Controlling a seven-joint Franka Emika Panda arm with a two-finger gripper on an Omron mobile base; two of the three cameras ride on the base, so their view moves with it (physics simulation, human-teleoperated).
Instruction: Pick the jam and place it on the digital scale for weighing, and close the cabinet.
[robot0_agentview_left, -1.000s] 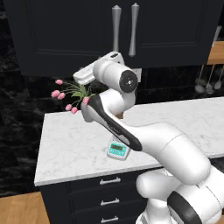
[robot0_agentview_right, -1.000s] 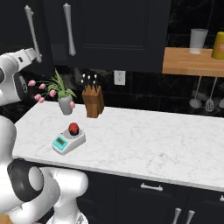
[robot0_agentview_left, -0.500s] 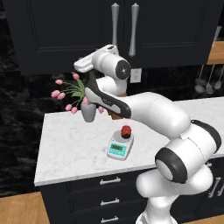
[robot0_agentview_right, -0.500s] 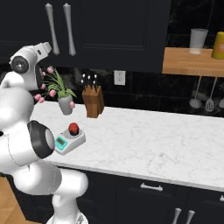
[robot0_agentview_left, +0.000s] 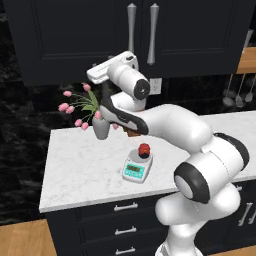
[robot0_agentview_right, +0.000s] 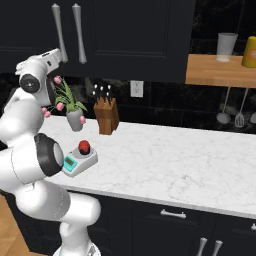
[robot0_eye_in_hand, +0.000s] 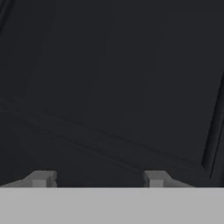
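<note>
Even dim rendered light, soft shadows, slight blur

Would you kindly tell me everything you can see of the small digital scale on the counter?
The small white flat digital scale has a teal front panel with a dark display and a round grey plate on top. It lies flat near the front edge of the white marbled counter. The small red-topped jam jar stands upright on its plate; nothing else touches it.

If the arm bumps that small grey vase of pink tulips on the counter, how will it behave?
The small grey vase of pink tulips looks narrow-based with stems leaning wide, so it would probably tip rather than slide. The blooms look floppy. It stands close to the wooden knife block, which might catch it.
</note>
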